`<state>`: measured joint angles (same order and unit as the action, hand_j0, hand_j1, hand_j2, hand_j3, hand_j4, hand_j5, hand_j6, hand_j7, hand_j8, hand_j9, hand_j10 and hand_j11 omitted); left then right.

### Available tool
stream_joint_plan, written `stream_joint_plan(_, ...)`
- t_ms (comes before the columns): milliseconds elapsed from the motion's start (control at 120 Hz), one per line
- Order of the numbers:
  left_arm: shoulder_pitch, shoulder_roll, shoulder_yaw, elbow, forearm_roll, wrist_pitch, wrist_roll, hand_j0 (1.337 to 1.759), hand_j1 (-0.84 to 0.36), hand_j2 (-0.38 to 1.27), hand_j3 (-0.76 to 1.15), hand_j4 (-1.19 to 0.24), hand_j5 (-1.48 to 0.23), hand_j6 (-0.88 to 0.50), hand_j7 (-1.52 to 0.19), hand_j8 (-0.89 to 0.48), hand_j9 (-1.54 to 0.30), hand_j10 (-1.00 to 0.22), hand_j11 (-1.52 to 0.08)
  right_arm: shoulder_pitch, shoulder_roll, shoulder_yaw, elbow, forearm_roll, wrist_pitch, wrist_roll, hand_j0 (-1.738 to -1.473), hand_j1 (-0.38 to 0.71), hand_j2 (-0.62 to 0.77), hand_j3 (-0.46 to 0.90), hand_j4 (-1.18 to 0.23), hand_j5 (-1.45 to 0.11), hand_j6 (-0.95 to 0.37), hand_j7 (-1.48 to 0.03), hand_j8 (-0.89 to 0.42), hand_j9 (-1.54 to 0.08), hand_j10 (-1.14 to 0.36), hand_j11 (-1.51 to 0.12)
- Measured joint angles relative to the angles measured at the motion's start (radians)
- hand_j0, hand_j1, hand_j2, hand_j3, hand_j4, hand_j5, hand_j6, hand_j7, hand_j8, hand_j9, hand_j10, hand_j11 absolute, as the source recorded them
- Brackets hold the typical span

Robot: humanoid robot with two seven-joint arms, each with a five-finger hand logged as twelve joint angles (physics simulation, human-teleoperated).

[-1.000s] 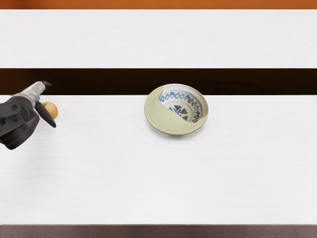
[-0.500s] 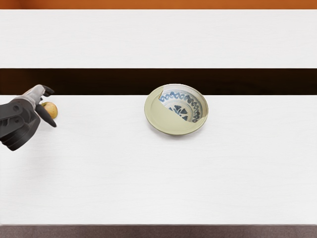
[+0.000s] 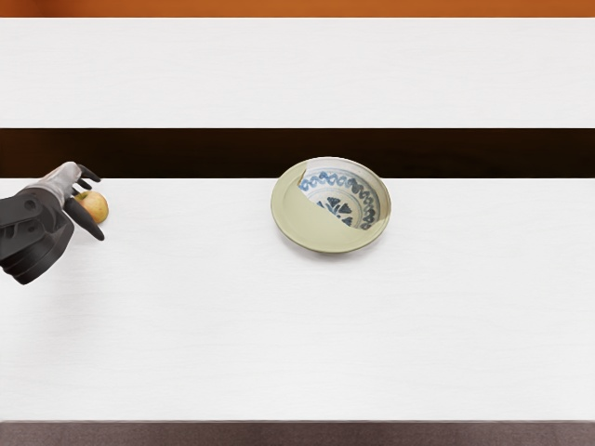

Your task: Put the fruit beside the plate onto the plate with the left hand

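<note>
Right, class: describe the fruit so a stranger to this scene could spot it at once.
Start at the white table and its patterned plate. Go far left, near the table's back edge, to the dark left hand. The fruit by it is small, round, yellow-brown.

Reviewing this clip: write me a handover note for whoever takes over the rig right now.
Left hand: at the picture's left edge, right against the fruit; whether it grips cannot be judged from this view.
Right hand: not in view.
Fruit: on the table, well left of the plate, apart from it.
Plate: near the middle of the table, no fruit on it.
Done: the reach to the fruit.
Left: confirm the grasp, lift, carry right, set the fruit on the plate.
</note>
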<state>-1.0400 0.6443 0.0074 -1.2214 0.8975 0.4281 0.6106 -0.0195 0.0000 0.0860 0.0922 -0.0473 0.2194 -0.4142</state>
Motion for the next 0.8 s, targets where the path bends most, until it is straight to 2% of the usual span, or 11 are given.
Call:
stream_joint_plan(350,-0.005,0.008,-0.002,-0.006,0.0,0.002,0.0,1.654,-0.11,0.11,0.01,-0.39,-0.51,-0.39,-0.51,-0.39,-0.51,-0.39,-0.51,0.0,0.0,0.0,0.0,0.0,0.0,0.0,-1.658,-0.35,0.0,0.0,0.0,0.0,0.0,0.0,0.0,0.0,0.0,0.0)
stream_joint_plan(800,-0.002,0.008,-0.003,-0.007,0.0,0.001,0.0,1.657,-0.19,0.12,0.0,-0.47,-0.62,-0.47,-0.61,-0.47,-0.61,-0.47,-0.61,0.0,0.0,0.0,0.0,0.0,0.0,0.0,-1.658,-0.35,0.0,0.0,0.0,0.0,0.0,0.0,0.0,0.0,0.0,0.0)
